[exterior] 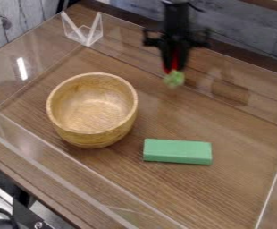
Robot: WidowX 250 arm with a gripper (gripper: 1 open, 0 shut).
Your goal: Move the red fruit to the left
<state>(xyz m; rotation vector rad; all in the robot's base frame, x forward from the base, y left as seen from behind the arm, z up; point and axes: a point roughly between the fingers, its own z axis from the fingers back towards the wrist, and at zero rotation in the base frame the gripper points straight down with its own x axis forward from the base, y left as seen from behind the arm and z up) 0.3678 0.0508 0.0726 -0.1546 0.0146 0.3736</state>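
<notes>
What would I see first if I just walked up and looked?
Probably the big round wooden bowl on the left of the brown table. Behind it to the right, the black gripper holds a small red fruit with a green cap in the air. A flat green rectangular block lies in front.
</notes>
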